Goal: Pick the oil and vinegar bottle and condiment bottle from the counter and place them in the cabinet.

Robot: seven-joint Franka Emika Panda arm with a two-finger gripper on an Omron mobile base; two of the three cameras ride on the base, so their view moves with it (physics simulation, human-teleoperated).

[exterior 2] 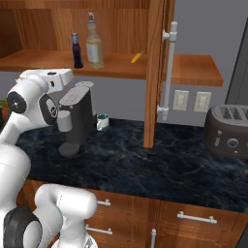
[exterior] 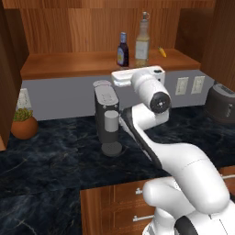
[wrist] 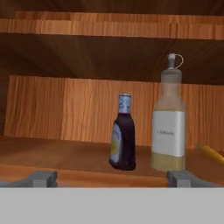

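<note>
The small yellow stick-shaped thing (wrist: 213, 154) right of the tall clear bottle of pale yellow liquid (wrist: 169, 127) is cut off by the picture's edge. The bottle's white label print is too blurry to read.

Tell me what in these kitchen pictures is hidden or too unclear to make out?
- Printing on the oil and vinegar bottle label: too blurred in the hand view.
- Yellow item on the cabinet shelf: cut off by the hand view's right edge, too small in the base views to name.
- Mug on the counter: hidden behind the coffee machine in the left base view.
- Toaster: cut by the left base view's right edge.
</note>
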